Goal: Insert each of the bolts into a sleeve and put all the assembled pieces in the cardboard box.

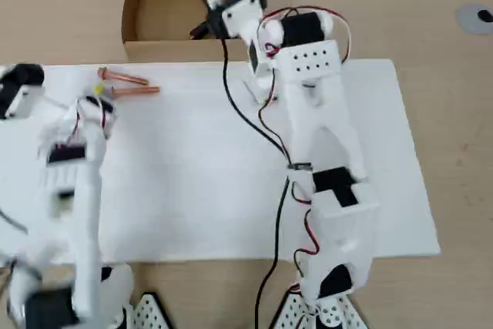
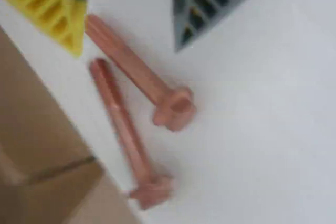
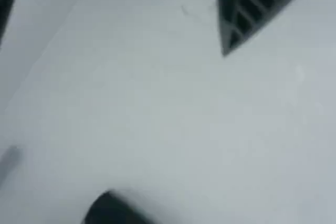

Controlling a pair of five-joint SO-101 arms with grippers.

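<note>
Left tool (image 2: 126,11), spread apart, hangs over two copper bolts (image 2: 139,80) on a white sheet (image 2: 262,129); right tool (image 1: 260,86): cannot tell.

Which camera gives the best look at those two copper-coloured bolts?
The left wrist view: both bolts lie close up, shafts and heads plain. The high view shows them small, side by side near the cardboard box.

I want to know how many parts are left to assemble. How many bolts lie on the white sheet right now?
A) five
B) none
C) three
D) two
D: a first bolt and a second bolt lie side by side on the white sheet, near the cardboard box.
</note>
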